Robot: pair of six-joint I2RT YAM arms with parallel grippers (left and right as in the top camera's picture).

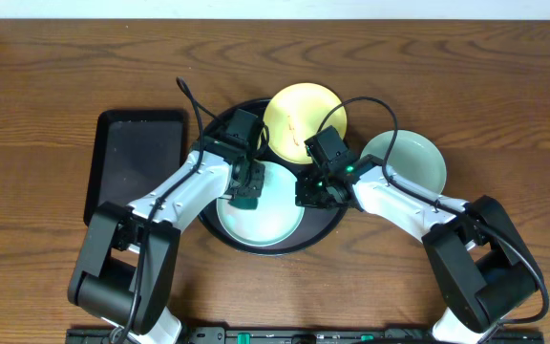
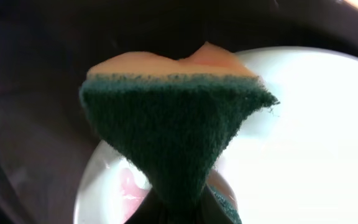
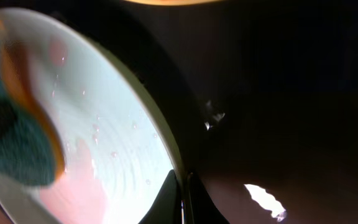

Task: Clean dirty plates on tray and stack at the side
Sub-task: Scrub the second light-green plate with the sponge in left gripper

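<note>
Three plates are out: one turquoise plate (image 1: 265, 225) lies on the round tray (image 1: 275, 250) under both arms, the yellow plate (image 1: 299, 110) overlaps its far rim, and another turquoise plate (image 1: 409, 162) sits beside it on the table (image 1: 65, 76). The left gripper (image 1: 247, 191) pinches a sponge (image 2: 173, 130) over a pink smear (image 2: 126, 186), while the right gripper (image 1: 313, 189) sits at the plate's rim, and it is shut. If that rim is not held, scrubbing could skate the plate into the yellow one; the wrists crowd each other, and a rectangular tray (image 1: 137, 158) lies left.
</note>
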